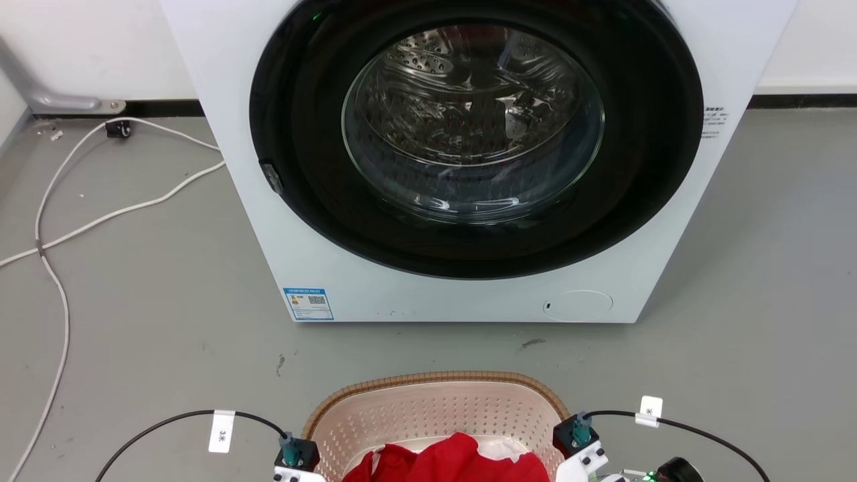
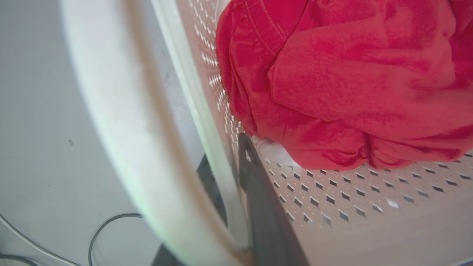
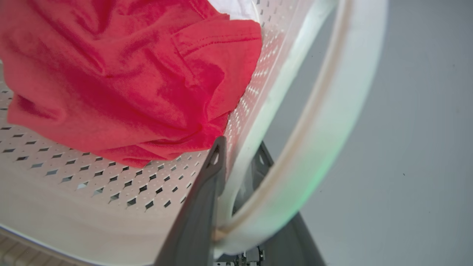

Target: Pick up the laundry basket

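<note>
Laundry basket (image 1: 435, 412), cream-pink, perforated, brown-rimmed, is pinched by left hand (image 2: 225, 151) and right hand (image 3: 241, 144).

Left jaws clamped astride the laundry basket (image 1: 435, 408) wall, right jaws clamped likewise

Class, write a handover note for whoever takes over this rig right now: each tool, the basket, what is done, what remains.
Left tool: shut on the laundry basket, its left wall between the fingers.
Right tool: likewise on the right wall.
Basket: before the washing machine, red garment inside.
Done: both sides gripped.
Left: lift evenly; whether it is off the floor cannot be told.
</note>
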Controlling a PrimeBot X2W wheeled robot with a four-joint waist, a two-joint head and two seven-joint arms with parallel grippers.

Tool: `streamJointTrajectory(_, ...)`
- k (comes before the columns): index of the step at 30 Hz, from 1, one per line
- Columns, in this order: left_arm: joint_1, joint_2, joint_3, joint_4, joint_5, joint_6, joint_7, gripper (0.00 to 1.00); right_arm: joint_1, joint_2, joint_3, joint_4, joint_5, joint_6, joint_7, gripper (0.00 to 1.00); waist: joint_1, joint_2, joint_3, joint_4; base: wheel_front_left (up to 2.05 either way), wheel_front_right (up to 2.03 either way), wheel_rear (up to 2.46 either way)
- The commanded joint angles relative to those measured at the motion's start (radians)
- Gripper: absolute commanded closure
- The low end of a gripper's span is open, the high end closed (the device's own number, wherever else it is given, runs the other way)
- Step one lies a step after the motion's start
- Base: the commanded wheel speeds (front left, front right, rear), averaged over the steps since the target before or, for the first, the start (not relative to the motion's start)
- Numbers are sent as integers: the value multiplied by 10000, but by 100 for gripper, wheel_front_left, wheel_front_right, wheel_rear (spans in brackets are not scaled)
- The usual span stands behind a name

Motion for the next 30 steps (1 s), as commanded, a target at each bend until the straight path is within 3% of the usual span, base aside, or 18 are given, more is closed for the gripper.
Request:
streamJointTrajectory(1,-40,-33,-67,-114,-6,-33,8,100,78,97,131,-54,11,28,-19,100,1,-1,-50,7,0,0,0)
streamJointTrajectory(30,-112,-7,-885,-7,-801,-35,-340,100,-72,97,1286,274,1112,30,-396,100,1,-1,-472,42,0,0,0)
